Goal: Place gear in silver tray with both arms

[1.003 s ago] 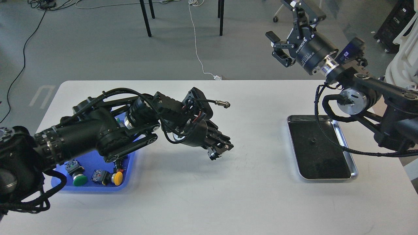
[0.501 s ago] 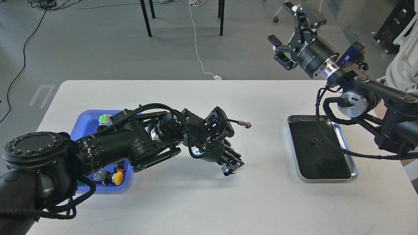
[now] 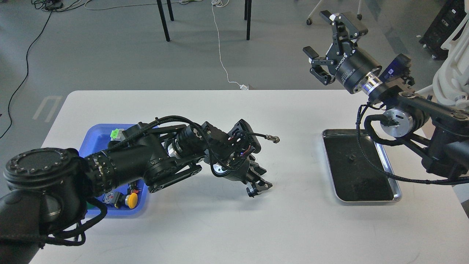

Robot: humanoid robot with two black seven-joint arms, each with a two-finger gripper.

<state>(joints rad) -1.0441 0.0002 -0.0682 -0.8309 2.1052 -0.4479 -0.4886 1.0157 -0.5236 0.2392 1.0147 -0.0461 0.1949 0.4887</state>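
Observation:
The silver tray (image 3: pixel 389 164) lies on the white table at the right, and a small dark gear (image 3: pixel 351 158) lies on its dark bottom. My left gripper (image 3: pixel 258 186) hangs low over the table's middle, left of the tray, pointing down and to the right. Its fingers look closed on a small dark round part (image 3: pixel 250 190), seemingly a gear; the grip is dark and hard to read. My right gripper (image 3: pixel 327 47) is open and empty. It is raised high above the table's far edge, beyond the tray.
A blue plastic tray (image 3: pixel 96 134) stands at the left, mostly hidden by my left arm. It holds a yellow push button (image 3: pixel 131 200) and a green part (image 3: pixel 116 133). A loose cable plug (image 3: pixel 272 138) sticks out from my left wrist. Black cables hang over the silver tray.
My left arm has swung right and down toward the table's middle, then nearly stopped, its wrist turning slightly. My right gripper has shifted a little to the right, still open.

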